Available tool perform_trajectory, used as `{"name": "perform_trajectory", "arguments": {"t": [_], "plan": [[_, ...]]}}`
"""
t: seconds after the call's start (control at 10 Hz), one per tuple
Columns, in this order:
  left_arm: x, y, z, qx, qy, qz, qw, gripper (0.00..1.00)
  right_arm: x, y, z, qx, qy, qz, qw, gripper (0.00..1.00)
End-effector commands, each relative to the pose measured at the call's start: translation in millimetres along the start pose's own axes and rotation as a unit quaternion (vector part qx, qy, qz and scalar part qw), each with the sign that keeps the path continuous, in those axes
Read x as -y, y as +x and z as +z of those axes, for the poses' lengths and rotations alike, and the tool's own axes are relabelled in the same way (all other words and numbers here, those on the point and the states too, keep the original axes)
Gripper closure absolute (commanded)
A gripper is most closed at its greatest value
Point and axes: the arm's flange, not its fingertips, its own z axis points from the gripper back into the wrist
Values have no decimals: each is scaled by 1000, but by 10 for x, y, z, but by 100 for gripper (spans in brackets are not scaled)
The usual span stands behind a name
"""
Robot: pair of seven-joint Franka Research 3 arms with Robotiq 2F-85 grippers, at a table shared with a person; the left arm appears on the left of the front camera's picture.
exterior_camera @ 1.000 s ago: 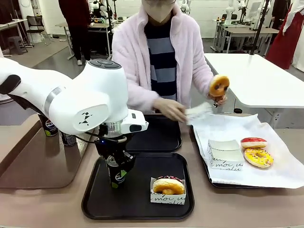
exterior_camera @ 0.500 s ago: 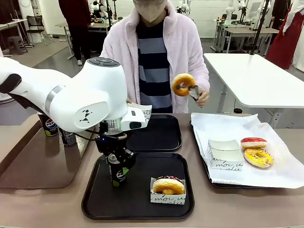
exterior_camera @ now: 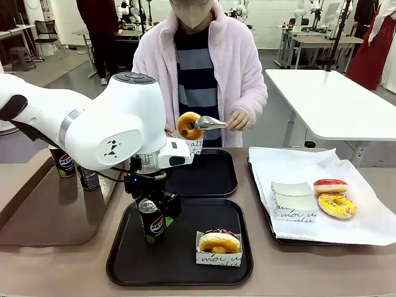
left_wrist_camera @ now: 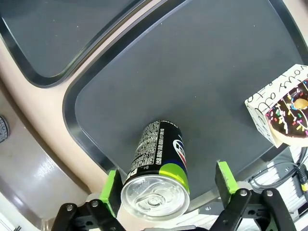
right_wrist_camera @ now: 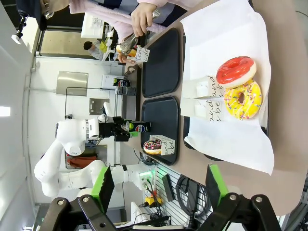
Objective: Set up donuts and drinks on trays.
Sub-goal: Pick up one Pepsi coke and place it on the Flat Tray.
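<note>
A black Pepsi can (exterior_camera: 151,224) stands upright on the left part of the near black tray (exterior_camera: 179,267). My left gripper (exterior_camera: 153,207) hangs over it, open, its green pads (left_wrist_camera: 111,188) on either side of the can (left_wrist_camera: 156,173), the right pad well clear. A chocolate donut in a white sleeve (exterior_camera: 218,242) sits on the same tray. The person holds another donut (exterior_camera: 187,125) in tongs at a paper sleeve (exterior_camera: 194,146) above the far black tray (exterior_camera: 210,180). My right gripper (right_wrist_camera: 160,185) is open with nothing in it, high above the table.
A red donut (exterior_camera: 330,185), a yellow donut (exterior_camera: 336,205) and folded sleeves (exterior_camera: 292,199) lie on the white-paper-lined tray (exterior_camera: 371,229) at right. Two more cans (exterior_camera: 64,164) stand on the brown tray (exterior_camera: 37,216) at left.
My left gripper has opened and risen a little, leaving the can standing on the near tray. The person has swung the tonged donut left and down to the sleeve.
</note>
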Motion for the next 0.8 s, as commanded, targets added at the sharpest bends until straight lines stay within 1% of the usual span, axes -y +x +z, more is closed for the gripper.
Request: {"name": "perform_trajectory", "arguments": {"t": [0.0,0.2,0.3,0.5,0.6,0.7], "plan": [[-10,4,39,-6,-13,-7,1000,0,11,5,-3,5,8,3,1000,0],[-44,-14,119,-7,-10,0,1000,0,11,5,-3,5,8,3,1000,0],[-82,-57,315,-8,-6,3,1000,0,11,5,-3,5,8,3,1000,0],[-253,-244,781,23,5,9,1000,0,11,5,-3,5,8,3,1000,0],[-338,-332,925,29,-3,12,999,0,11,5,-3,5,8,3,1000,0],[-449,-501,1067,35,-5,20,999,0,11,5,-3,5,8,3,1000,0]]}}
